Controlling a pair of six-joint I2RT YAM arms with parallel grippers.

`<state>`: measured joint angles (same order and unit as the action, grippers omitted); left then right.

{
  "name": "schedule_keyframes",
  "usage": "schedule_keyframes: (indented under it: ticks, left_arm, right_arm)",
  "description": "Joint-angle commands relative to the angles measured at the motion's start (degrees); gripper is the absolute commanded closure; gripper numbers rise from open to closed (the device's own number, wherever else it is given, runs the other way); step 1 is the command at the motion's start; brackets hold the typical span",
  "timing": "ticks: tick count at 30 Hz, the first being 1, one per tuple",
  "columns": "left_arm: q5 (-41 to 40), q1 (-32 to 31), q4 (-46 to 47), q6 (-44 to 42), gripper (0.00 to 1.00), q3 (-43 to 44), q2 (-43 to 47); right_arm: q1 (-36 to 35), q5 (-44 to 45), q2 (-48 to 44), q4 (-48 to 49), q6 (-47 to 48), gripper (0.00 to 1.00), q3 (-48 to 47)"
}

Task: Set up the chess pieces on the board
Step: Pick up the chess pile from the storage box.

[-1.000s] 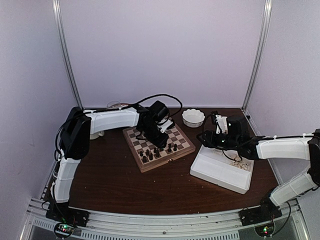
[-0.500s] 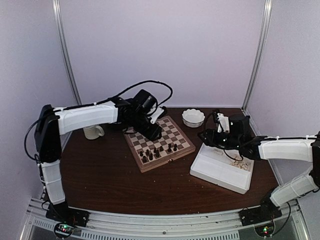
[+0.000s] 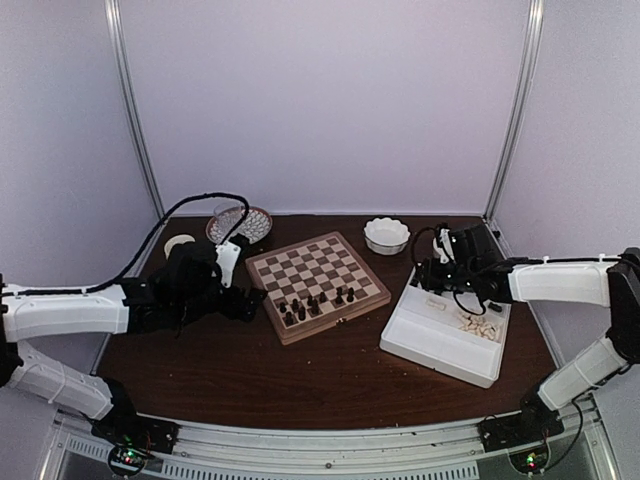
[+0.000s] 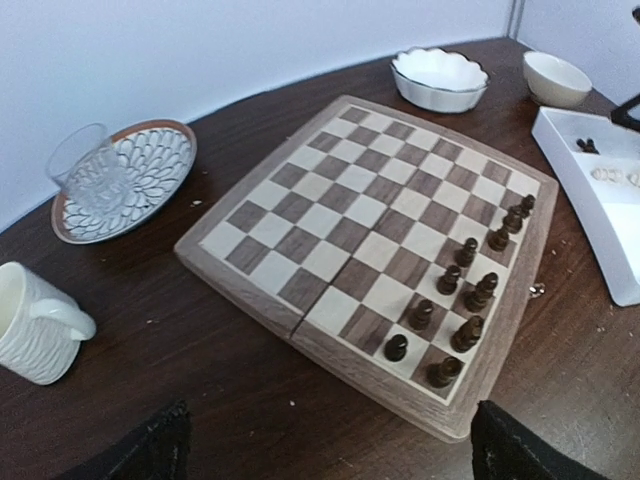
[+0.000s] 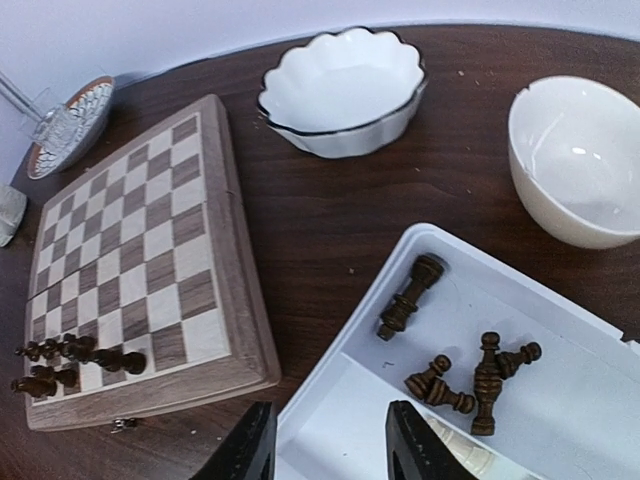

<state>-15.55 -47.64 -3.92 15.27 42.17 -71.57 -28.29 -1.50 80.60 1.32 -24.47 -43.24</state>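
Moved since a second ago: the left arm, from over the board's far squares up and across to the board's left side. Its jaws were nearly closed then and are spread now. The right arm is little changed, at the tray's far end.

1. Left gripper (image 3: 248,300): released, fingertips at the bottom corners of its wrist view, nothing between them. It sits well above the bench (image 3: 230,370), just beside the board's left edge.
2. Right gripper (image 5: 325,445): part-way open, nothing seen between the fingers, hanging over the tray's far compartment.
3. Board (image 3: 330,262): mid-bench, set askew. Dark pieces (image 4: 462,300) stand in two short rows along its near edge; the far ranks hold none.
4. Tray (image 3: 435,350): white and divided, just right of the board. A few dark pieces lie on their sides in the far compartment (image 5: 465,375), and pale pieces (image 3: 478,325) are heaped in the next one.
5. Tall dark piece (image 5: 408,296): lies apart from the cluster.

Governing relation: the loose pieces lie just ahead of the right gripper and slightly to its right. The left gripper is well apart, across the board, so the right arm is the nearer. The tall piece's long axis slants across the wrist view. A grasp would likely need a wrist turn to close across that axis.
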Motion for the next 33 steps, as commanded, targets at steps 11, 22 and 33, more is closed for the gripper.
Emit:
schedule_keyframes:
  ticks: [11, 22, 33]
  left_arm:
    - [-10.58, -0.08, 20.06, 2.08, 0.02, -12.35, 10.93]
    - [-7.83, -0.09, 20.49, 1.7, 0.03, -12.42, 10.83]
    - [-6.37, -0.07, 20.46, 1.02, 0.04, -11.81, 8.81]
  right_arm:
    - [8.36, -6.91, 18.58, -2.09, -12.82, 0.62, -9.75]
    - [9.78, -6.66, 27.9, -2.78, -16.6, 0.64, -16.31]
    - [11.64, -8.58, 31.33, 1.83, -19.03, 0.8, -14.54]
